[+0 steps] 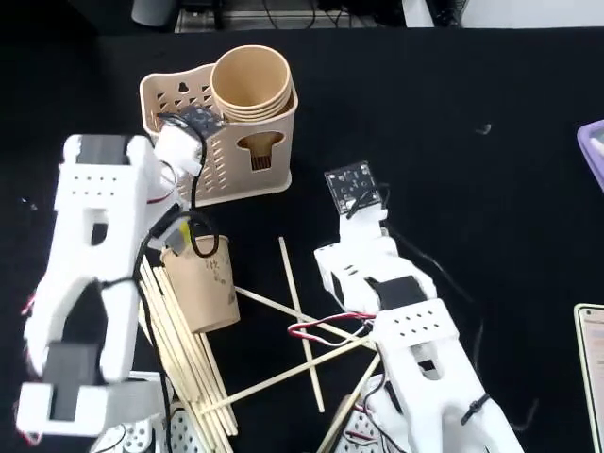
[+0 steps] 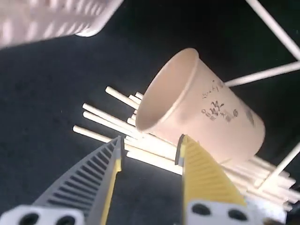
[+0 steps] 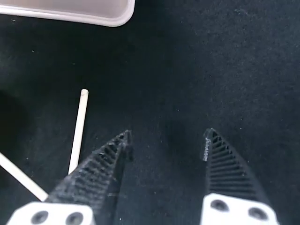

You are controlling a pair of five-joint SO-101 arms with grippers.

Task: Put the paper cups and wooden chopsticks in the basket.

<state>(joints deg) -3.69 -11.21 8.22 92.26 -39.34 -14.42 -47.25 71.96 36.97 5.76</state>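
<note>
I've got stacked cups [image 1: 250, 83] in the basket [image 1: 236, 168]; just ahead of my spread left claw [image 2: 151, 139], one cup [image 2: 201, 112] and the chopsticks [image 1: 189, 354] remain.

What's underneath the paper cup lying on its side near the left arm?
The paper cup lies on a bundle of wooden chopsticks, whose ends stick out past its rim. What lies beneath its middle is covered by the cup itself.

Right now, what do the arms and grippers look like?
The left arm and right arm are white plastic with black motors. The left gripper is ribbed, grey and yellow; the right gripper ribbed and black. A red wire loops by the right arm.
</note>
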